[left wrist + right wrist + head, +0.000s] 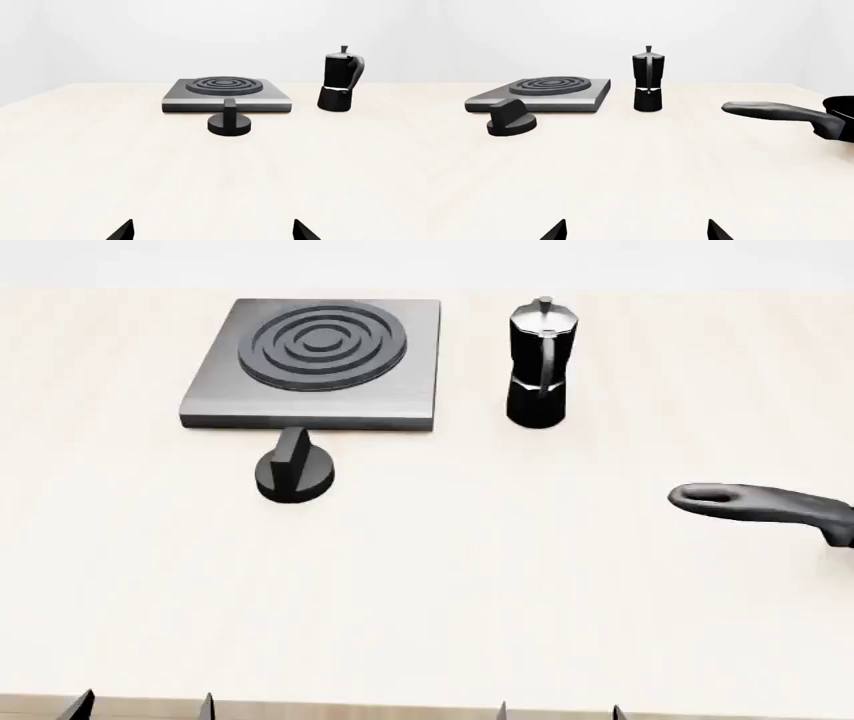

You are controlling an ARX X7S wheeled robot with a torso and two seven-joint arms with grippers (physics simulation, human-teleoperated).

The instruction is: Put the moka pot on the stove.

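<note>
Left wrist view: the moka pot stands upright on the pale table, beside the stove and not touching it. The burner rings are bare. A short black knob sits just in front of the stove's near edge. Only the two dark fingertips of the left gripper show at the frame edge, set wide apart with nothing between them.

Head view: the stove lies toward the far left of the table, the moka pot just to its right, lid on, handle facing the camera. The knob rests near the stove's front edge. A black pan handle reaches in from the right, well apart from the pot. Fingertips of the left gripper and right gripper barely show at the bottom, low over the near table edge.

Right wrist view: the moka pot stands between stove and pan handle; the pan's inside is out of view. The right gripper is spread open, empty.
</note>
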